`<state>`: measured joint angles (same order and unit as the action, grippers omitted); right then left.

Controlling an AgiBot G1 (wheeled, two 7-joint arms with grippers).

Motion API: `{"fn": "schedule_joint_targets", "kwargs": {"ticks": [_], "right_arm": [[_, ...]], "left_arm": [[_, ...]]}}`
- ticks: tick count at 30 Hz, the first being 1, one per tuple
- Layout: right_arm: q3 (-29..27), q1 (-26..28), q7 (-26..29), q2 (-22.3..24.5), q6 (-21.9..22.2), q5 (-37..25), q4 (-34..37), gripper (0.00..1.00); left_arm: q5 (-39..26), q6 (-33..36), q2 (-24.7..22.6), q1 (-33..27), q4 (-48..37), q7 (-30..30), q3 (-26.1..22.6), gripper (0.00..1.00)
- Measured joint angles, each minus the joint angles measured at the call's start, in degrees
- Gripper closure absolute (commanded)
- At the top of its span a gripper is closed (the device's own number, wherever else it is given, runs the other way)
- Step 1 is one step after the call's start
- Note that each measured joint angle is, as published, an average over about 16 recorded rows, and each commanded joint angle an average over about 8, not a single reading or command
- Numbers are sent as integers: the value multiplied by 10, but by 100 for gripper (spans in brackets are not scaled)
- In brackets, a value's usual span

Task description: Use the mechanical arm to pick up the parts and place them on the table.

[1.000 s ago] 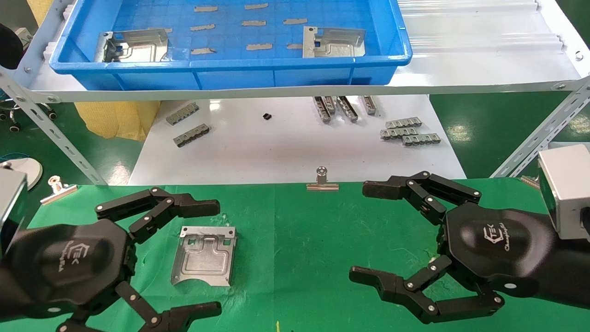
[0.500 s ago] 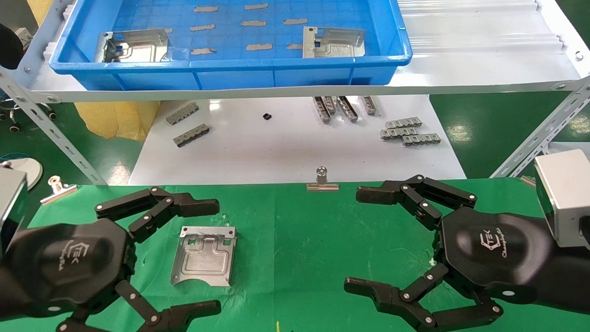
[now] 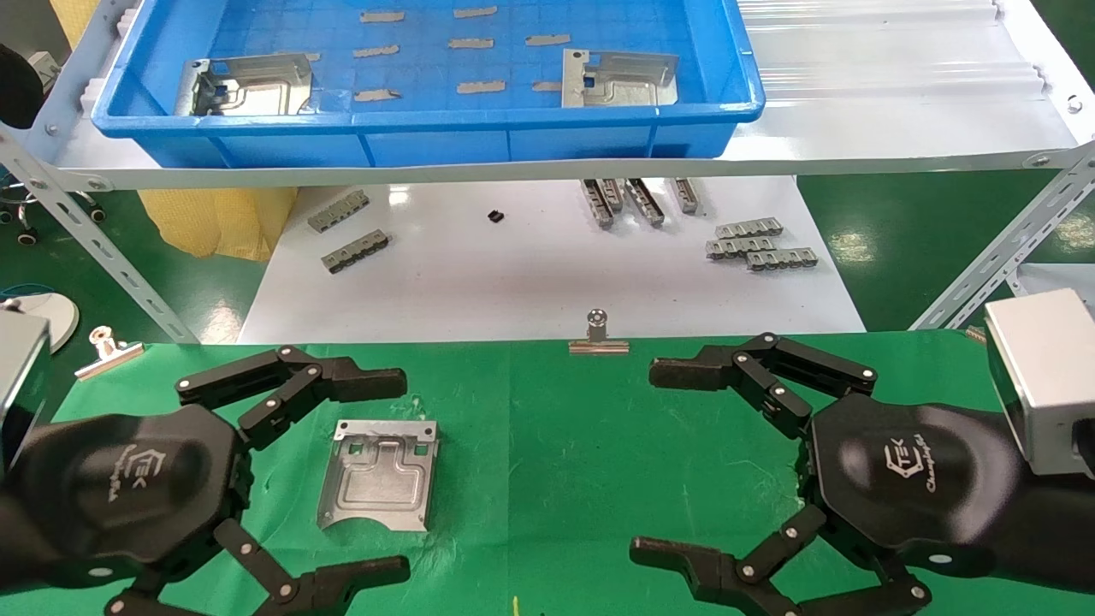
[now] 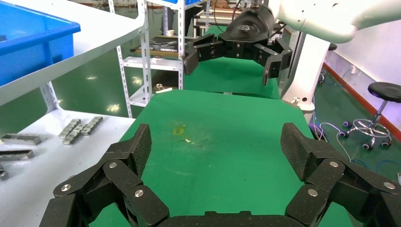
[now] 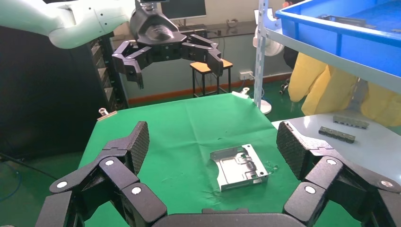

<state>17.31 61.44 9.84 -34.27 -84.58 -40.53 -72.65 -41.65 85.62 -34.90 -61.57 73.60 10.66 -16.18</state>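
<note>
One silvery stamped part (image 3: 379,476) lies flat on the green table (image 3: 556,445), and it also shows in the right wrist view (image 5: 239,166). Two more parts (image 3: 245,84) (image 3: 618,79) lie in the blue tray (image 3: 428,141) on the raised shelf. My left gripper (image 3: 389,477) is open and empty, hovering over the table with the lying part between its fingertips in the head view; its own view (image 4: 218,144) does not show the part. My right gripper (image 3: 659,462) is open and empty at the right, facing the part (image 5: 213,142).
Grey ridged bars (image 3: 757,244) and a small black piece (image 3: 494,216) lie on the white surface beyond the table. Binder clips (image 3: 598,338) (image 3: 107,349) sit at the cloth's far edge. Slanted shelf struts (image 3: 1001,257) stand at both sides.
My right gripper has drifted slightly left and nearer to me over the cloth, still open. The left gripper and the parts have not moved.
</note>
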Motion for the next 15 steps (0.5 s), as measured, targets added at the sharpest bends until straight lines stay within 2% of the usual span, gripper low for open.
{"fn": "schedule_joint_targets", "kwargs": {"ticks": [15], "right_arm": [[-11,1,8,-6,-10,-11,-8,0]], "left_arm": [[0,0,0,0,0,0,0,0]]}}
